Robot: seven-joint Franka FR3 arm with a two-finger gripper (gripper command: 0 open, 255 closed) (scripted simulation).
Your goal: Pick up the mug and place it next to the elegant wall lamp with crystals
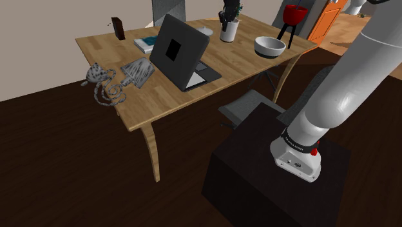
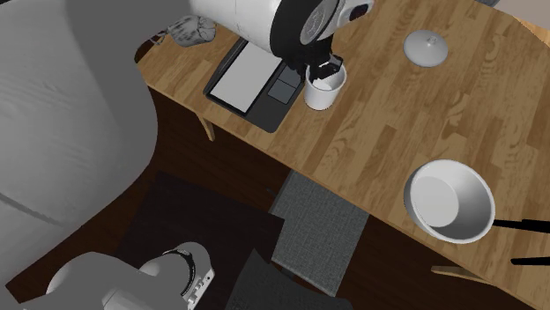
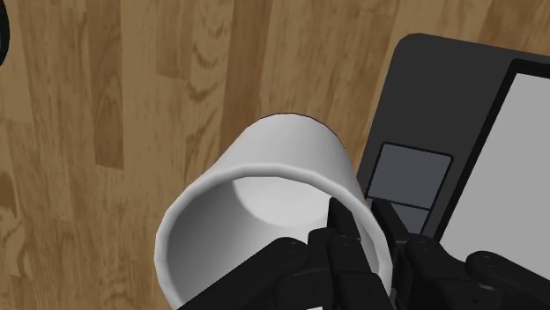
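Currently pinching one wall of the plain white cylindrical mug with the all-black two-finger gripper: one finger inside the rim, one outside, on the side facing the open black laptop. Standing upright on the light wooden table, at roughly two o'clock from that laptop in the shoulder view; seemingly resting on the wood, not yet lifted.

Judging the step in hand as the lift. Calling for a firm squeeze first, guarding against swing or slip from a single-wall hold. Then rising straight up and clearing the laptop's raised screen before carrying toward eight o'clock, to the toppled grey wall lamp with curling crystal strands lying near the table's edge. Risking a clipped screen by travelling low, or scattered crystals by landing too close; aiming for bare wood just beside the shade.

Spreading beneath everything, a dark brown plank floor. Glowing at the shoulder view's one o'clock, an orange door. Tucking against the table's near edge, a grey padded chair. Sharing the tabletop:
- a round white bowl at four o'clock from the mug
- a red pot on black legs at two o'clock from the mug
- a teal-edged book at ten o'clock from the laptop
- a small dark brown block, also at ten o'clock from the laptop
- a small white domed lid near the mug
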